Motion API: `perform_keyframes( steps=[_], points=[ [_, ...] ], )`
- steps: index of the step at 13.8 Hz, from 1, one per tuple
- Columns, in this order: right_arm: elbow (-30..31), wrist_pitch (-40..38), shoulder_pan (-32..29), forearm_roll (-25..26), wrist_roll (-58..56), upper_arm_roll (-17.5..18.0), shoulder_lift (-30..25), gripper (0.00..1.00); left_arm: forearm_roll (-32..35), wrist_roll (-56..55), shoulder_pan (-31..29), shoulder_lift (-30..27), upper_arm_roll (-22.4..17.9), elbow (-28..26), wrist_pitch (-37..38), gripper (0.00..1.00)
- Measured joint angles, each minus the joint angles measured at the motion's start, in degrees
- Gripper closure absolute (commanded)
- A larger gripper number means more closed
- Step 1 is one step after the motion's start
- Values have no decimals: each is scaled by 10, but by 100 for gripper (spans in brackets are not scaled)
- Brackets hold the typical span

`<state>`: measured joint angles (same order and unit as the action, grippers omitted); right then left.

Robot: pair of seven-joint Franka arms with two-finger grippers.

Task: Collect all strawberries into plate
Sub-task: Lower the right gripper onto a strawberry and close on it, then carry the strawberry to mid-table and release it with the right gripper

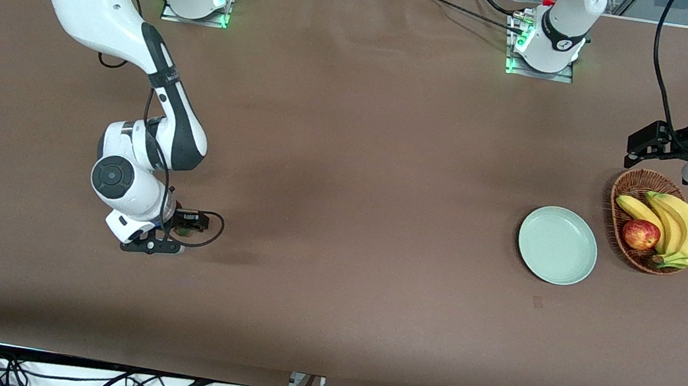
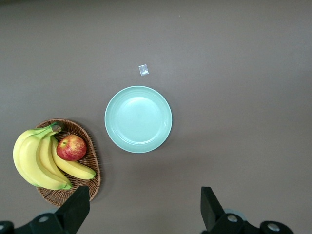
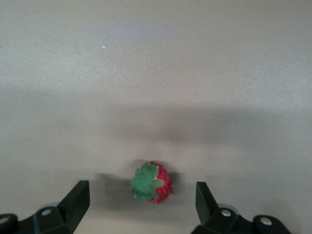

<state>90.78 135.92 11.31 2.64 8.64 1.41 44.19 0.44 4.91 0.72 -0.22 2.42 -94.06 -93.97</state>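
Look at your right gripper [image 3: 141,204] first: it is down low at the right arm's end of the table, and its two black fingers [image 3: 73,202] stand wide apart, holding nothing. A small red strawberry with a green leafy top [image 3: 152,183] lies on the table between those fingers, and it touches neither one. In the front view you can only just see a bit of green under that gripper [image 1: 183,231], so the berry is mostly hidden there. You can see only this one strawberry. The round, shallow, pale mint-green plate [image 1: 558,245] sits well apart from it, at the left arm's end of the table, and nothing lies on it. Between the berry and the plate there is a long stretch of bare brown table cloth [image 1: 359,175], flat and smooth. Just beside the plate sits a brown woven wicker basket [image 1: 627,190] with a bunch of yellow bananas [image 1: 678,227] and a red-yellow apple [image 1: 640,235] in it. A tiny pale scrap [image 2: 143,70] lies on the cloth near the plate. Your left gripper [image 2: 144,209] waits up in the air over the table beside the basket, with its fingers spread wide and holding nothing.
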Motion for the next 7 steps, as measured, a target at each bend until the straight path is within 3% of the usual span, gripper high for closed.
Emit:
perform_keyframes(
  steps=[3,7],
  points=[
    [0,3,-1,1,-2,0,5,67,0,0,0,0,0,0,0,0],
    [-1,4,-5,1,-18,0,4,89,0,0,0,0,0,0,0,0]
  ],
)
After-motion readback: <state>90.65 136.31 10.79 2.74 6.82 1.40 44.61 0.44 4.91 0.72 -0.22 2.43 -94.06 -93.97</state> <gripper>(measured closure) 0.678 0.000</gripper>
